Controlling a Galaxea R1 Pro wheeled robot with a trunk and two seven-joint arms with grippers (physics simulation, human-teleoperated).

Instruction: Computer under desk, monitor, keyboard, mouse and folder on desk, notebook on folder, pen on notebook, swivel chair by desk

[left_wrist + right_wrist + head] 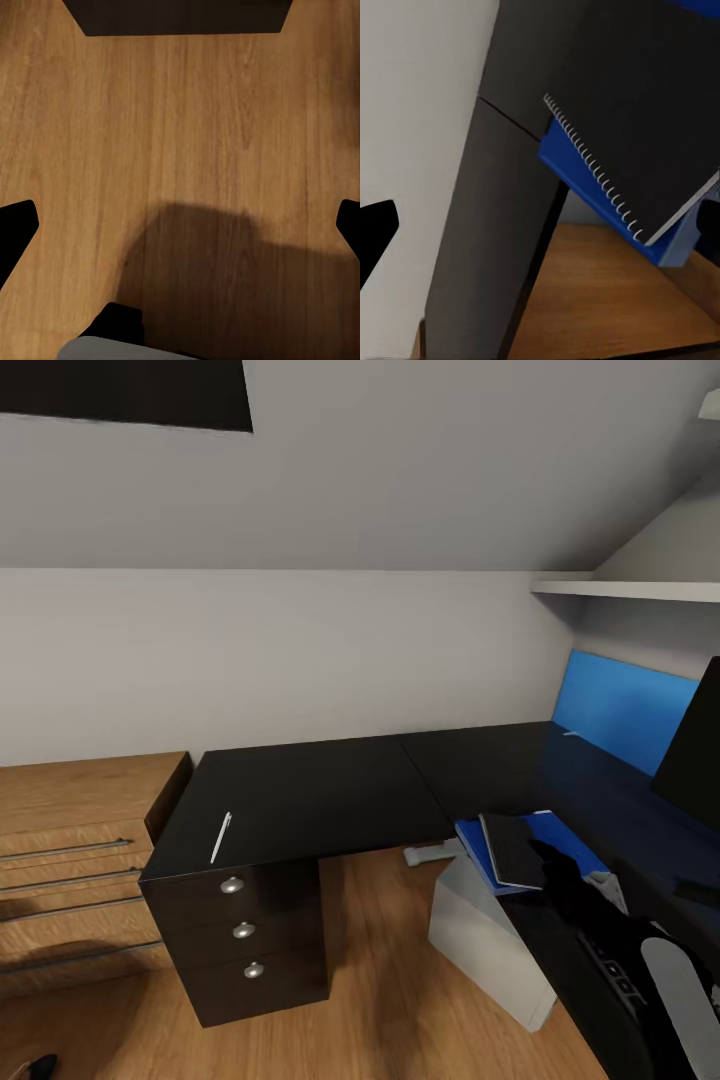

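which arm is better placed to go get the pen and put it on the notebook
Probably the left. The pen lies on the desk's left wing, on the left arm's side; the left tool hangs open over bare floor. The right tool is at the notebook atop the folder.

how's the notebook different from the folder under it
The notebook is dark grey with a wire spiral along one edge; the folder is bright blue with no spiral. The notebook lies on top, skewed; the folder lies beneath, its blue edges sticking out past the notebook. The folder looks a bit larger. Both are flat rectangles stacked at the desk edge.
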